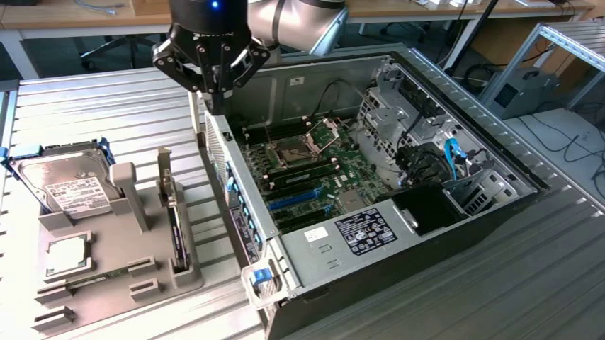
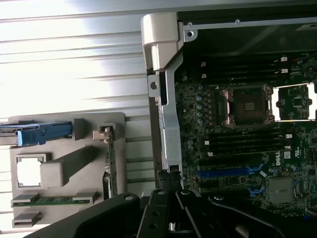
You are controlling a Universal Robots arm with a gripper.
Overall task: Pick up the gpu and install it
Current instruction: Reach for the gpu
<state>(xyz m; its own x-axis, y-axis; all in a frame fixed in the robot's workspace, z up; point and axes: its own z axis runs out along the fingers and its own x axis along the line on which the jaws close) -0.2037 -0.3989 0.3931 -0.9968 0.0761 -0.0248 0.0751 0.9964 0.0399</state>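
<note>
The gpu (image 1: pixel 173 219) is a thin dark card standing on edge in a slot of the grey holder (image 1: pixel 142 283), at the exterior view's left of the open computer case (image 1: pixel 378 269). The wrist view has the gpu (image 2: pixel 110 166) edge-on in the same holder. My gripper (image 1: pixel 215 106) hangs shut above the case's near side wall at its rear corner, holding nothing and well apart from the gpu. In the wrist view my gripper (image 2: pixel 171 182) sits over that wall's rim. Blue expansion slots (image 1: pixel 293 200) lie on the motherboard inside the case; the wrist view has the same blue slots (image 2: pixel 230 171).
The holder also carries a silver hard drive (image 1: pixel 71 188) with a white label, a square chip (image 1: pixel 66 255) and a green memory stick (image 1: pixel 95 280). Inside the case are an open processor socket (image 1: pixel 288 152), drive cages (image 1: pixel 406 113) and cables. The ribbed metal table (image 1: pixel 104 106) surrounds everything.
</note>
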